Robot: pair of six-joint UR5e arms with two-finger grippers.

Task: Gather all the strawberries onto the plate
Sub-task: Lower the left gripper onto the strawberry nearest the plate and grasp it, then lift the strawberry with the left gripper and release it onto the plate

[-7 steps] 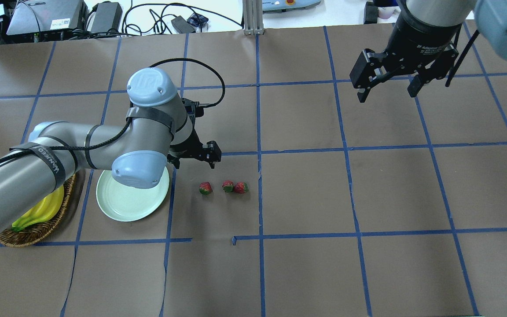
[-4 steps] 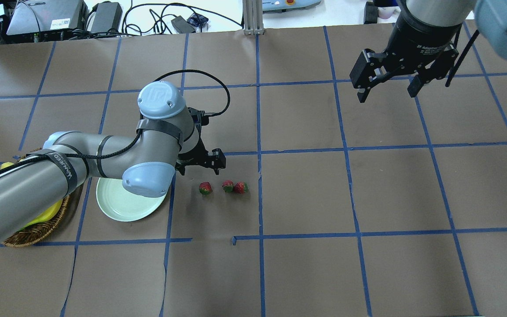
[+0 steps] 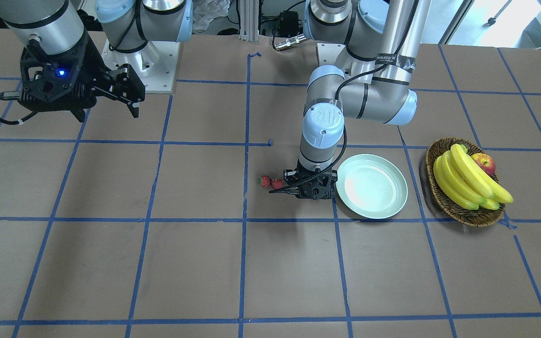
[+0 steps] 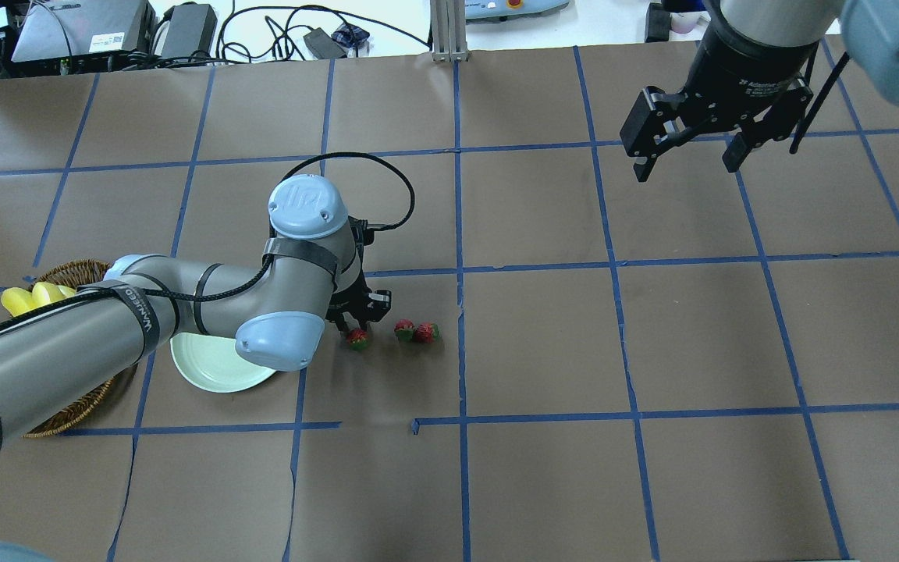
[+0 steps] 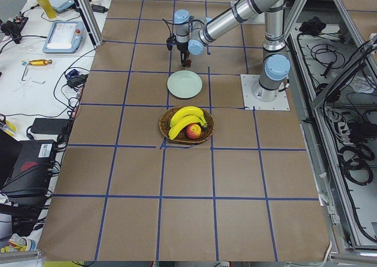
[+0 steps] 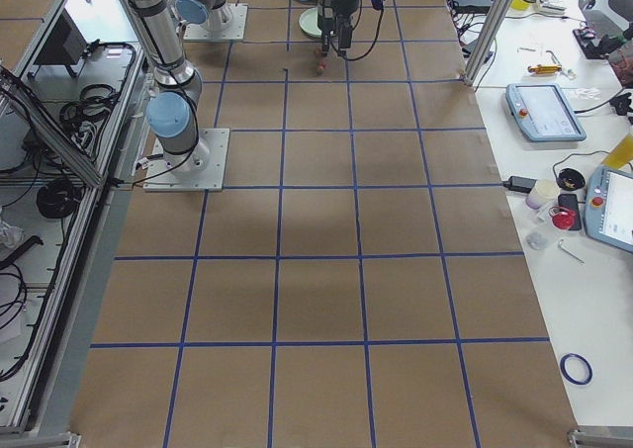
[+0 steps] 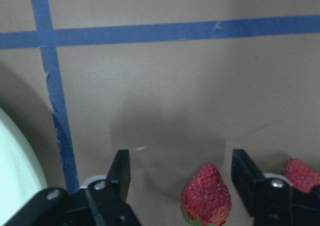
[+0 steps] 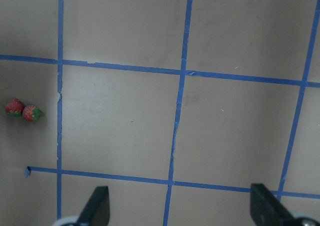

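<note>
Three small red strawberries lie in a row on the brown paper. My left gripper (image 4: pixel 356 321) is down over the leftmost strawberry (image 4: pixel 357 339). In the left wrist view my left gripper (image 7: pixel 182 168) is open, and this strawberry (image 7: pixel 206 195) sits between the fingers, touching neither. The other two strawberries (image 4: pixel 404 329) (image 4: pixel 427 333) touch each other just to the right. The mint-green plate (image 4: pixel 207 367) lies left of the gripper, half under my left arm, with nothing on it (image 3: pixel 371 188). My right gripper (image 4: pixel 687 160) hangs open, high at the far right.
A wicker basket (image 3: pixel 444 199) with bananas (image 3: pixel 463 176) and an apple (image 3: pixel 484 163) stands beyond the plate, on the robot's left. Blue tape lines grid the paper. Cables and electronics lie past the table's far edge (image 4: pixel 184 31).
My left arm lowered, so its open gripper moved down over the leftmost strawberry. More of the basket shows. The right arm stayed put.
</note>
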